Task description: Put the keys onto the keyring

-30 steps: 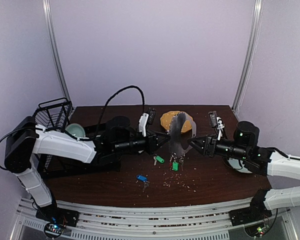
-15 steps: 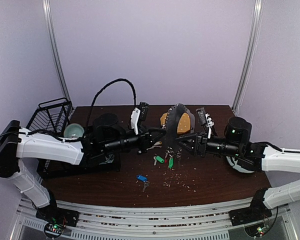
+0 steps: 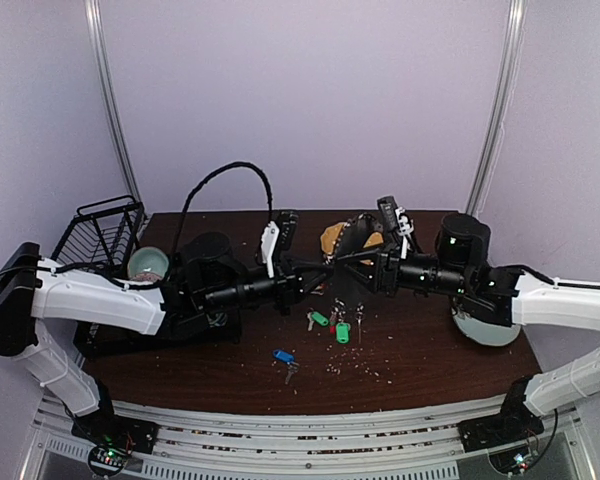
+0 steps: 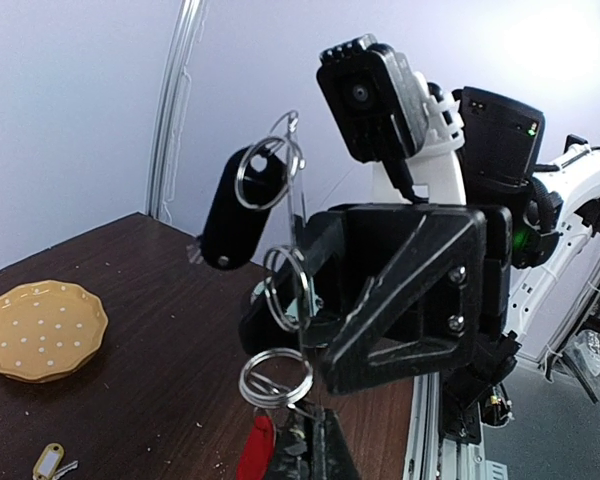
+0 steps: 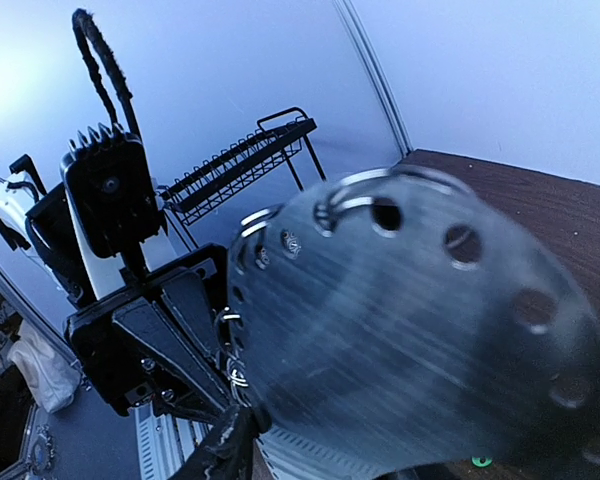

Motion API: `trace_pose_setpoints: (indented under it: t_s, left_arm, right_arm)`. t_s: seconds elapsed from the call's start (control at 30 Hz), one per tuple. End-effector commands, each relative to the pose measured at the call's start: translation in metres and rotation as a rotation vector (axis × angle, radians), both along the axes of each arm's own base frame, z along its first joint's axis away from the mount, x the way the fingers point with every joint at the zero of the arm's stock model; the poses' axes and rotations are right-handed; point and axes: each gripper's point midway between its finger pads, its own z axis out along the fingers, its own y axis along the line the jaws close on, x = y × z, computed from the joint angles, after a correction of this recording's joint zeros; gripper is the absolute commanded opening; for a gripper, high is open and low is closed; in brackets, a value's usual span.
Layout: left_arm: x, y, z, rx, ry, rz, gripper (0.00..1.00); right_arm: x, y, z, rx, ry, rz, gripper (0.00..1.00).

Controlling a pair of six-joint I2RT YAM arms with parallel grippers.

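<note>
Left wrist: left end effector [image 4: 315, 452] seemingly pinching keyring [image 5: 450, 330]; right end effector [image 4: 285, 290], gap unclear.

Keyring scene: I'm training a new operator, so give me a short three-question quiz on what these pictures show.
1. True or false: the blue key lies on the table.
2. How many green keys lie on the table? A) one B) two C) four
3. Which two tag colours hang from the keyring, as the left wrist view shows it?

Key:
1. True.
2. B.
3. The black tag and the red tag.
</note>
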Motion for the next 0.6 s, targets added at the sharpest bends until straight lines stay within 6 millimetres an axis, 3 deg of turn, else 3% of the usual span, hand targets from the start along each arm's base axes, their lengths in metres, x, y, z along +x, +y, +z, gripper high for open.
trace_pose_setpoints:
  t_s: [0.0,0.3,0.4,0.43,0.5,0.57]
  left_arm:
    - [-0.014,0.005,0.041,-0.132,-0.102,-0.048,0.0]
    - [-0.018,0.009,0.038,-0.148,-0.101,-0.056,0.0]
    - [-0.024,0.011,0.037,-0.146,-0.11,-0.08,0.0]
    - [-0.027,0.014,0.036,-0.139,-0.123,-0.086,0.03]
    - [-0.031,0.024,0.032,-0.105,-0.161,-0.073,0.38]
    - [-0.027,0.032,0.027,-0.037,-0.187,-0.02,0.53]
  right_arm:
    - [-0.014,0.013,0.016,0.027,-0.041,0.106,0.34]
    - [-0.039,0.012,0.03,0.07,-0.068,0.22,0.0]
    - [-0.044,0.008,0.031,0.027,-0.083,0.231,0.0]
    - [-0.045,0.005,0.031,0.004,-0.093,0.226,0.0]
    - [-0.041,-0.005,0.024,-0.088,-0.112,0.175,0.0]
    - [-0.03,-0.02,0.009,-0.214,-0.104,0.083,0.0]
